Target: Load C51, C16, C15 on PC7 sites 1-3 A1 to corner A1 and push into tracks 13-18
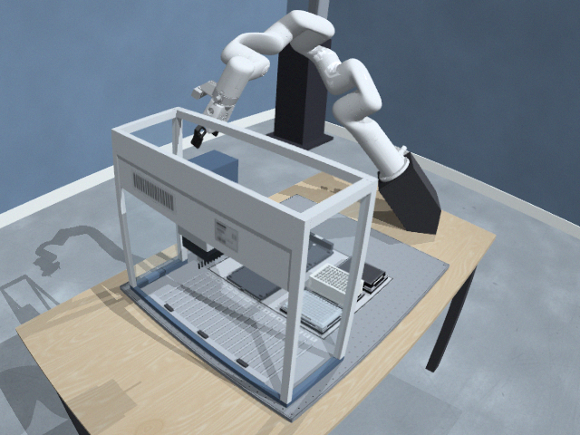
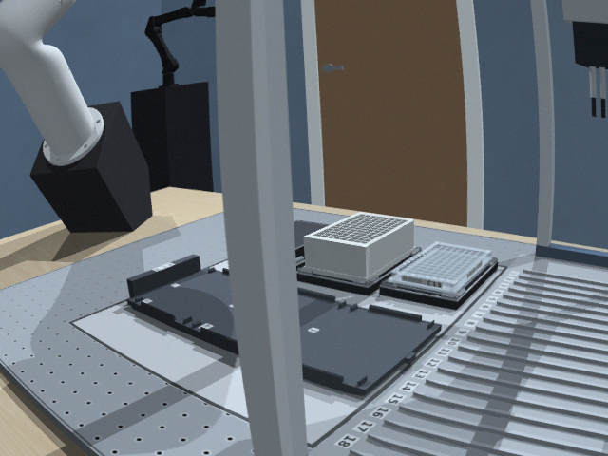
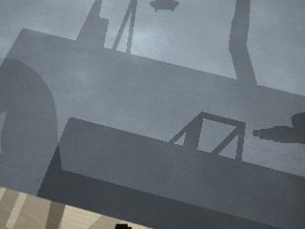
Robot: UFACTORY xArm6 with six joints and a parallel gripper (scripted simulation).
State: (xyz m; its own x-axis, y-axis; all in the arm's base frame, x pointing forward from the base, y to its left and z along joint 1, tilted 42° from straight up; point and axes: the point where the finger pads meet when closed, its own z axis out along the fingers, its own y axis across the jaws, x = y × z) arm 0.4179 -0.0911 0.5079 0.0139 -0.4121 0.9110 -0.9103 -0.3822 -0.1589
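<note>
My gripper (image 1: 198, 136) is open and empty. It hangs high in the air behind the instrument frame's top rear rail, far from the deck. The dark plate carrier PC7 (image 2: 343, 343) lies on the apron in front of the rails, its handle (image 2: 163, 274) at the end away from them and its visible sites empty. It also shows in the top view (image 1: 253, 282). The white deep-well block C51 (image 2: 358, 243) sits in the middle nest. The clear 96-well plate C15 (image 2: 438, 268) sits in the nest nearest the rails. C16 (image 1: 372, 275) lies in the nest nearest the arm's base. The wrist view shows floor, shadows and a corner of the wooden table.
The white instrument frame (image 1: 243, 197) stands over the ribbed loading rails (image 2: 520, 353). One frame post (image 2: 259, 220) hides the carrier's middle. Track numbers (image 2: 392, 398) run along the apron edge. A pipetting head (image 2: 591, 44) hangs at the top right. The arm's dark base block (image 2: 93, 188) stands on the table.
</note>
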